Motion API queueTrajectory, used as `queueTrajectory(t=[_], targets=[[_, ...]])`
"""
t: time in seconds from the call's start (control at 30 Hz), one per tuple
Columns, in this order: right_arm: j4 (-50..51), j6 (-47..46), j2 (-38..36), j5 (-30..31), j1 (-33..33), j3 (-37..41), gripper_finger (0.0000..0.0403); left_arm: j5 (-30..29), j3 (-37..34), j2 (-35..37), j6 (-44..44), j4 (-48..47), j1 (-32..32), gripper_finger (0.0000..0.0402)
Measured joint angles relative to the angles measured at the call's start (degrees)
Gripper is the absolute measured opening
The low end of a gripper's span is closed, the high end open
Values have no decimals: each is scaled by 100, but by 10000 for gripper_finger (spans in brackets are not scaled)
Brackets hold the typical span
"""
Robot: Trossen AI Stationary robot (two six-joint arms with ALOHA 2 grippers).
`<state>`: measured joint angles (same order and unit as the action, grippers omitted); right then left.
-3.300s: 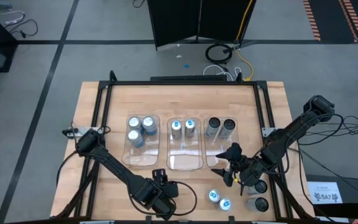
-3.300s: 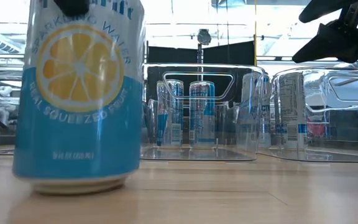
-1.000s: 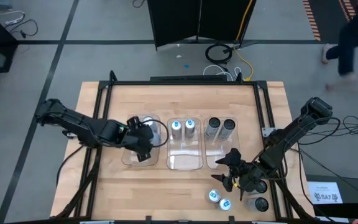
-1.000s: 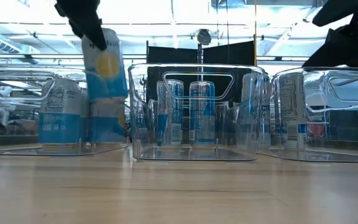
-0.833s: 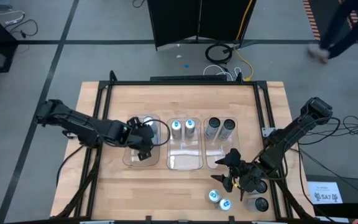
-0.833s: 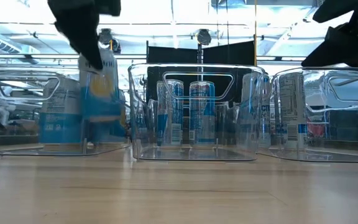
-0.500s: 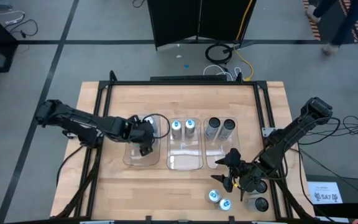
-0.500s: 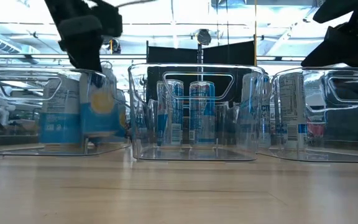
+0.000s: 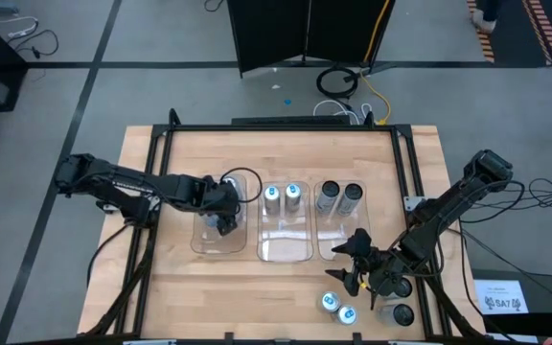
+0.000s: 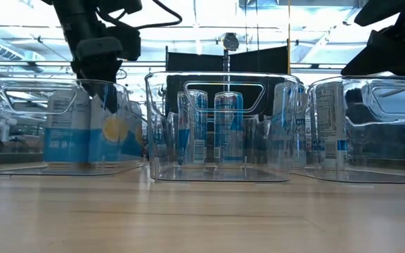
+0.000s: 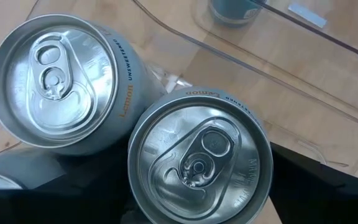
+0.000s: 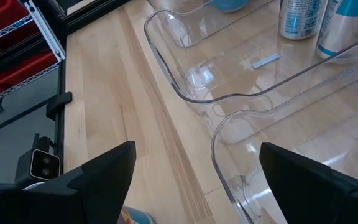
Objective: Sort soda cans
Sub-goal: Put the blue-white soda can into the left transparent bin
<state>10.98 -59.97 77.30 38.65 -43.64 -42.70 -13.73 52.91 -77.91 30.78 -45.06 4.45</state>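
Note:
The left clear bin (image 9: 209, 245) holds soda cans with plain silver tops. One of them, a blue lemon can (image 11: 199, 158), stands between the fingers of my left gripper (image 9: 223, 217), which reaches down into the bin and is shut on it. A second can (image 11: 58, 81) touches it. Two blue-topped cans (image 9: 283, 195) stand in the middle bin (image 9: 286, 251) and two dark cans (image 9: 340, 195) in the right bin (image 9: 330, 245). My right gripper (image 9: 357, 264) hovers open near the table's front right, its fingers (image 12: 98, 180) holding nothing. My left gripper has the lemon can's upper side wall, just under the top rim (image 11: 137, 186), between its two fingers (image 11: 319, 186), one on each side. The fingers come steeply from above. The can (image 10: 112, 133) is upright, its bottom level with the neighbouring cans on the bin's floor.
Loose cans stand at the front right: two blue-topped (image 9: 338, 308) and two dark (image 9: 402, 300), close beside my right arm. The three bins sit side by side in mid-table. Bare wood (image 9: 209, 297) lies along the front left.
My left gripper has come down into the left bin with the lemon can. The can was raised and tilted above the bin's rim; it now stands upright beside the other cans.

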Motion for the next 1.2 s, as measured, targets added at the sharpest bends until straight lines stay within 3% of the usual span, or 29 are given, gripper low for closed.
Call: queueTrajectory(t=[0.27,1.2], targets=[[1,-1,0,1,0,0,336,-1,0,-2,2,15,2,339],[-2,1,0,2,0,0,336,148,-2,-7,42,11,2,349]])
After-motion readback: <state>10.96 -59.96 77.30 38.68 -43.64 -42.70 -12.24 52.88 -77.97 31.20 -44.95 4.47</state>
